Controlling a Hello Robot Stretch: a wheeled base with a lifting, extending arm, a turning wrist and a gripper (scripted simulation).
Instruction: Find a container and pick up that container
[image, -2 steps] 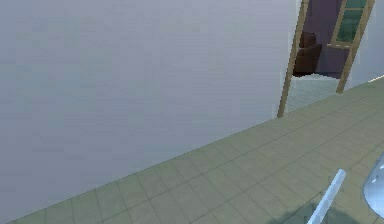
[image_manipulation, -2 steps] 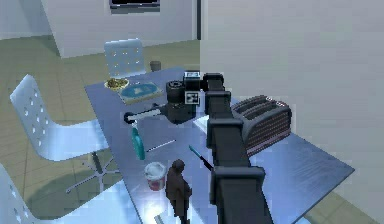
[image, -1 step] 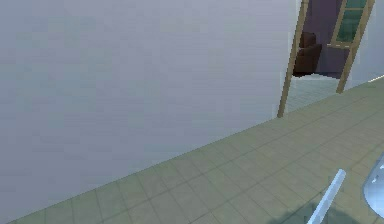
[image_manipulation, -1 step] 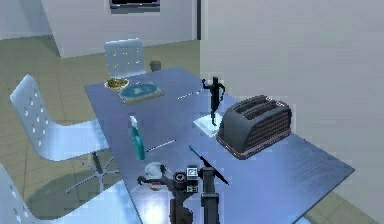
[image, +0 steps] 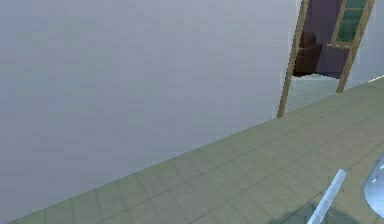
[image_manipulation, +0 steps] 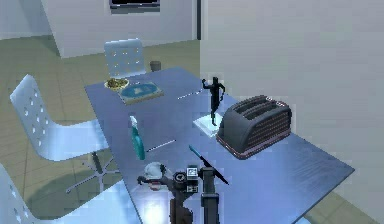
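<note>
You're facing a pale grey wall (image: 120, 80) in the forward view, with green-grey tiled floor (image: 230, 170) below it and a wooden door frame (image: 291, 75) at the right.

In the arm side view, a long blue-grey surface (image_manipulation: 290, 165) stretches away. Two white perforated-back chairs stand on its left and a third white chair (image_manipulation: 125, 52) at the far end. The biggest thing on it is a dark grey two-slot toaster (image_manipulation: 255, 125) toward the right edge. Just left of that stands a black figurine on a white base (image_manipulation: 213, 95).

Now your containers. A teal bottle (image_manipulation: 135, 137) sits near the left edge, about midway along. Farther out is a square teal dish (image_manipulation: 138, 92) with something pale in it. Just beside it is a small tan bowl (image_manipulation: 117, 83), its contents too small to tell. Beyond both, near the far end, is a small dark cup (image_manipulation: 155, 66).

The dark arm (image_manipulation: 207, 200) rises at the bottom, and the gripper (image_manipulation: 152, 178) is over the surface's near end, on the near side of the bottle. Something pale and round lies there, so you can't tell whether the gripper holds anything, or how its fingers are set.
</note>
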